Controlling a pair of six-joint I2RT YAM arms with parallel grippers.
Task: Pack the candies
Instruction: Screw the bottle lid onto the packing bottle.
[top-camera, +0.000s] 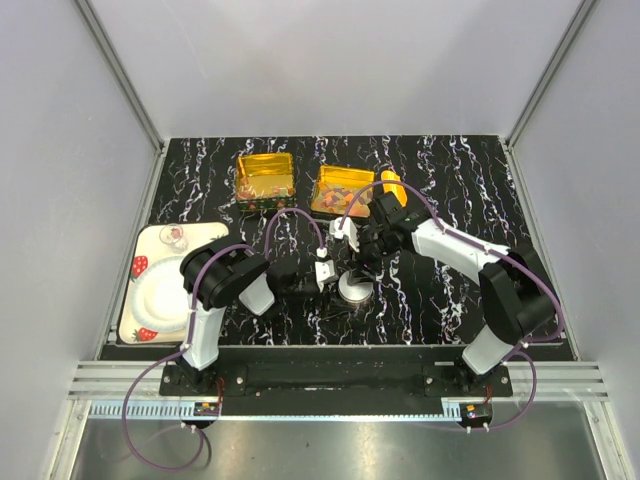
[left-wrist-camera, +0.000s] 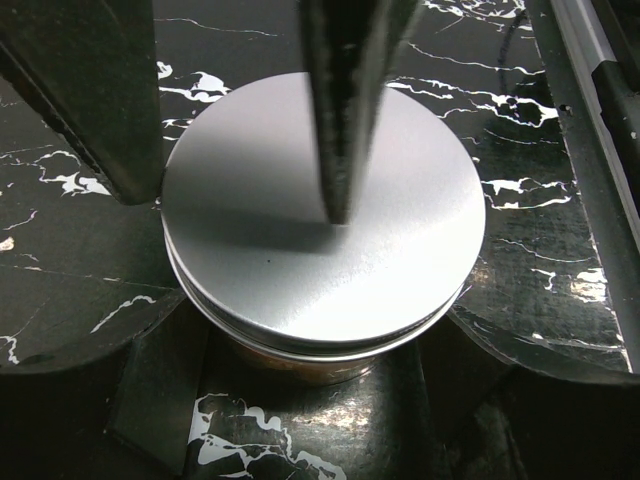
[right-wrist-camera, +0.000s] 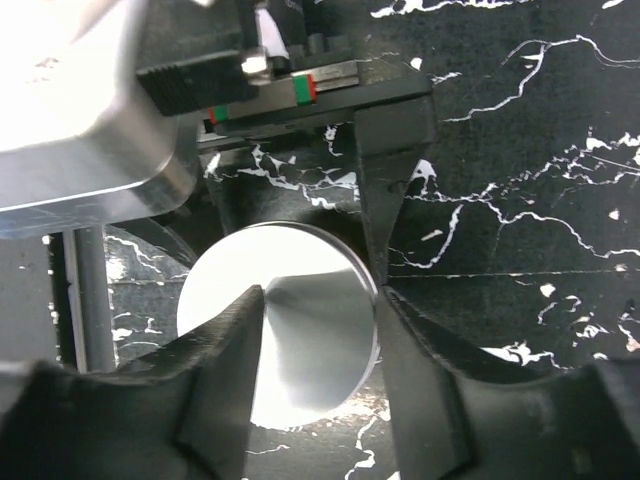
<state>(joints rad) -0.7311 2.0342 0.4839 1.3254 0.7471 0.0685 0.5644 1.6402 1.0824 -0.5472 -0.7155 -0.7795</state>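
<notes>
**Top external view.** A round silver tin (top-camera: 355, 290) stands on the black, white-veined table top (top-camera: 470, 200), between the left gripper (top-camera: 338, 281) and the right gripper (top-camera: 360, 264). The candies (top-camera: 337, 197), tiny multicoloured pieces, lie in two square gold tins (top-camera: 265, 178) farther back, well apart from both grippers. A yellow-orange plastic scoop (top-camera: 392, 186) sits just beside the right-hand gold tin.

**Left wrist view.** The left gripper stands wide, its fingers (left-wrist-camera: 560, 420) against opposite sides of the round tin's wall, apparently bracing it. A flat silver lid (left-wrist-camera: 410, 230) lies on top. A second rim shows beneath its near edge, so it seems not fully seated. One finger of the right gripper rests near the lid's middle, the other beside its rim.

**Right wrist view.** The right gripper is half parted and clasps nothing. One finger (right-wrist-camera: 215, 390) lies over the lid and the other (right-wrist-camera: 425, 390) outside its edge.

**Hazard.** Off-centre pressure could tip or skate the lid. If the fingers close, they could drag it askew, or shove the tin out of the brace and spill whatever it holds.
</notes>
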